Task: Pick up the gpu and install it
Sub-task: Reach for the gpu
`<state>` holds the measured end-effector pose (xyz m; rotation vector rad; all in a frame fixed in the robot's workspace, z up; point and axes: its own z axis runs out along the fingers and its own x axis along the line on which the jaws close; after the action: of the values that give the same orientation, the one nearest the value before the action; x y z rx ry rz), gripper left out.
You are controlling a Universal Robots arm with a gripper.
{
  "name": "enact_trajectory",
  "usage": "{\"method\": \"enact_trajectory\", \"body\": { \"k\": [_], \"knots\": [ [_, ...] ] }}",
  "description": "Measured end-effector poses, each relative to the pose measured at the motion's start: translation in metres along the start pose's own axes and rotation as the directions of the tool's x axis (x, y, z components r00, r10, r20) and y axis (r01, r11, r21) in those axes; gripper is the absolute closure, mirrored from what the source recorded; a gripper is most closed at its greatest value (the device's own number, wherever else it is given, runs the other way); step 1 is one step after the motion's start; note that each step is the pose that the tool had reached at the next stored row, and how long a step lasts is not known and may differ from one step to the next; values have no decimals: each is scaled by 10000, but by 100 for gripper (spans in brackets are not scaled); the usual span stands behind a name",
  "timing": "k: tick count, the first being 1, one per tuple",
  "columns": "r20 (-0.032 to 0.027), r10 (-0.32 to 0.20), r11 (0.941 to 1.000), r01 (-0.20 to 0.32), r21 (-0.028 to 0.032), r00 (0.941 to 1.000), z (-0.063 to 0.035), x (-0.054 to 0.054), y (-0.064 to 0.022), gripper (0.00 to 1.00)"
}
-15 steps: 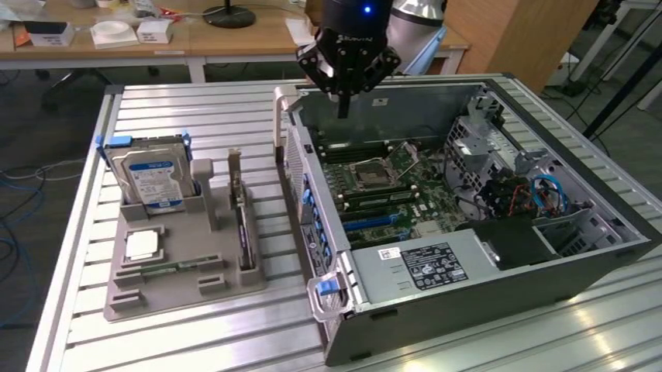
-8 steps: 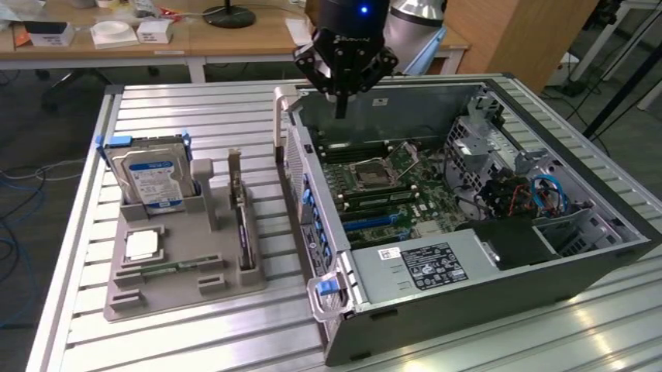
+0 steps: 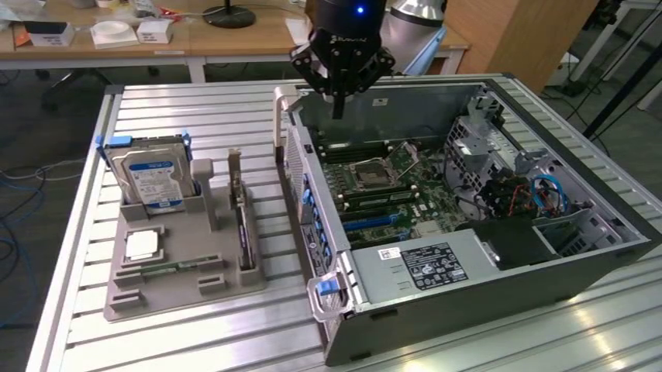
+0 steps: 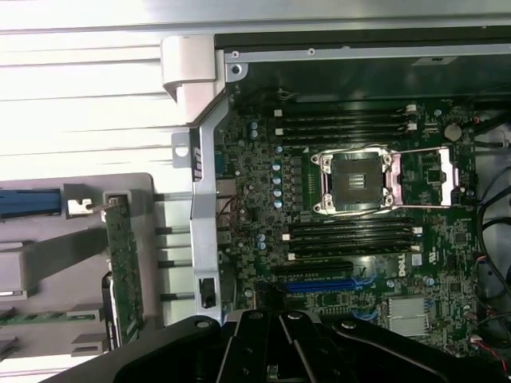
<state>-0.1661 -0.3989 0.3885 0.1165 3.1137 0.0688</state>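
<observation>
The exterior view is looking obliquely down over the bench (image 3: 186,116) from farther back; the wrist view is facing straight down, closer, sharing the motherboard (image 3: 398,182) and gpu (image 3: 244,232).

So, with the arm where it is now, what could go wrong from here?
1. The hand hangs shut over the open case, while the gpu stands on edge in the gray tray; crossing over, the hand may clip the case's wall.
2. The gpu is thin and close to the tray's post; an off-centre grasp could tilt it.
3. The CPU socket lies uncovered; a slip could damage it.
</observation>
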Motion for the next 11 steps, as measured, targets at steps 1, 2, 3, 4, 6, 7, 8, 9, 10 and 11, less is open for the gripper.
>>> {"method": "enact_trajectory", "body": {
  "k": [1,2,3,4,6,7,8,9,10,11],
  "knots": [
    [0,1,10000,-1,0,10000,0,5,0,90],
    [0,1,10000,-1,0,10000,1,10,-1,90],
    [0,1,10000,-1,0,10000,1,14,-1,90],
    [0,1,10000,-1,0,10000,1,18,-1,90],
    [0,1,10000,-1,0,10000,2,27,-2,90],
    [0,0,10000,0,0,10000,2,30,-2,90],
    [0,0,10000,0,0,10000,2,33,-2,90],
    [0,0,10000,0,0,10000,2,37,-3,90],
    [1,1,10000,-1,-1,10000,3,42,-3,90],
    [0,1,10000,-1,-1,10000,3,45,-3,90]
  ]
}}
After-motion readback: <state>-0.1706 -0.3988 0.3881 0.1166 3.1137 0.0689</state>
